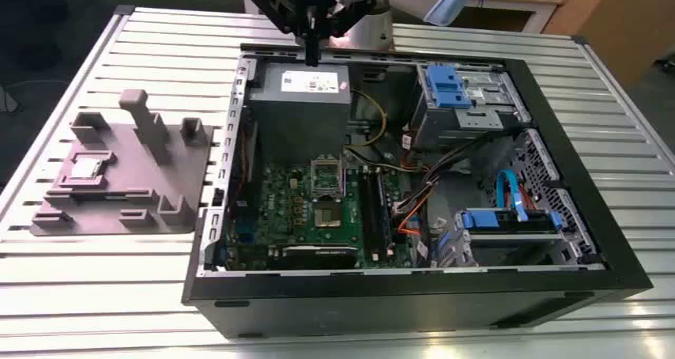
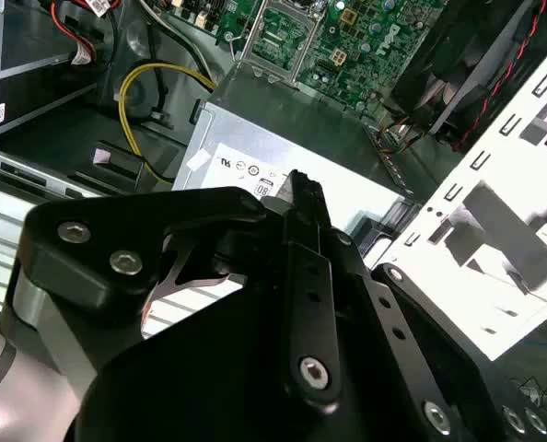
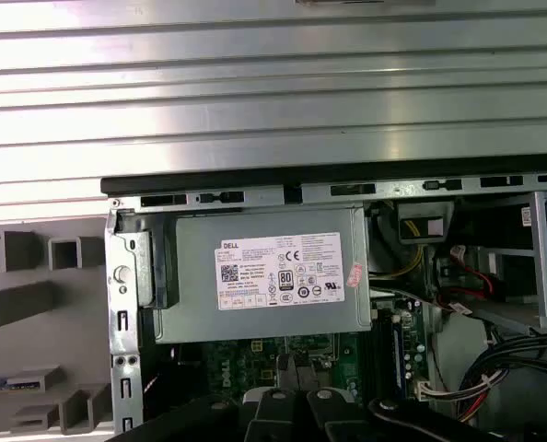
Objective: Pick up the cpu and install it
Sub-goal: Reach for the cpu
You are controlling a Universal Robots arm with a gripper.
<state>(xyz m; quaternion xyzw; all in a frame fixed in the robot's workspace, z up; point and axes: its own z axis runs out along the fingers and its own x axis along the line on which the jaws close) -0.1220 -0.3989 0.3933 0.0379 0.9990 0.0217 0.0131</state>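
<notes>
gripper [image 1: 313, 57]: narrow, empty, above power supply [image 1: 306, 90]
cpu [image 1: 84, 168]: well apart from it, on fixture [image 1: 169, 183]
step: pickup not begun; grasp needs wider opening

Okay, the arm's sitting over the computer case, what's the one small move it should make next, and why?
Probably a sideways move toward the exterior view's left, to the grey fixture. The cpu lies there untouched, while the gripper hangs shut and empty above the power supply, well away from it.
</notes>
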